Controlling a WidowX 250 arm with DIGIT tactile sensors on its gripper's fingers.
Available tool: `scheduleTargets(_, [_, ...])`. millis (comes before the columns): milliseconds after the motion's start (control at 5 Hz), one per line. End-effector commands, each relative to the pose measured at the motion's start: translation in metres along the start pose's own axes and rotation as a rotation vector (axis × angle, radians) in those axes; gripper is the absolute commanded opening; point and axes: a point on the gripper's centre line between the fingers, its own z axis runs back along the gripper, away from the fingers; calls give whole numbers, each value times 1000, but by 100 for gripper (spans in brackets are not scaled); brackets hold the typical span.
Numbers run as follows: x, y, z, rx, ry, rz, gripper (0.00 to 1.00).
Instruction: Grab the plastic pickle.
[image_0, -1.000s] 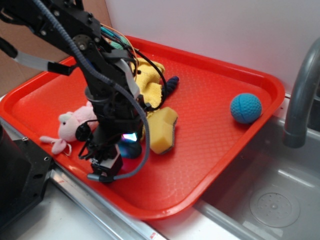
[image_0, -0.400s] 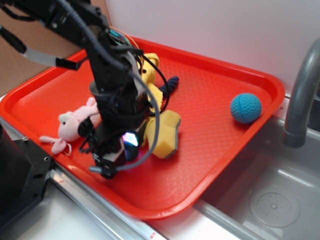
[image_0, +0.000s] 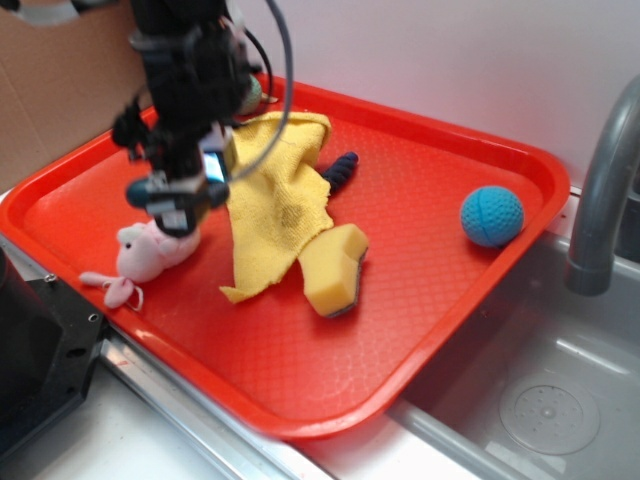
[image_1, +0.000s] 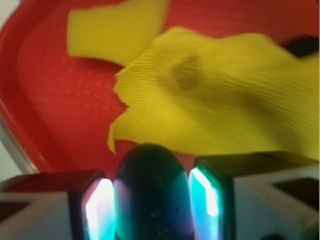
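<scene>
**Red tray beside sink: pickle held in gripper**

Surface: steel counter with a sink basin (image_0: 560, 400) and grey faucet (image_0: 600, 190) at its right edge; white wall behind. A red plastic tray (image_0: 420, 300) with fine pebbled texture and raised rim fills the counter's left and middle.

Contents: yellow ribbed cloth (image_0: 275, 195), draped loosely mid-tray; yellow sponge (image_0: 335, 268), blocky, touching the cloth's lower edge; dark navy knobbly stick (image_0: 343, 166) showing past the cloth; blue textured ball (image_0: 492, 216) near the tray's right rim; pink plush toy (image_0: 150, 250) near the left front rim.

Gripper (image_1: 152, 200): closed on the plastic pickle (image_1: 151, 192), a glossy dark teal oblong clamped between both lit pads (image_1: 97, 210), held above the tray.

Change: the arm has risen from the tray floor, uncovering the cloth.
</scene>
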Motion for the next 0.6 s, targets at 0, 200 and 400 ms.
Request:
scheduleTargets(0, [-63,23,72,18,-86,489,0])
scheduleTargets(200, [-84,23,96,70,-121,719,0])
scheduleTargets(400, [-73,10,113,119,-142,718,0])
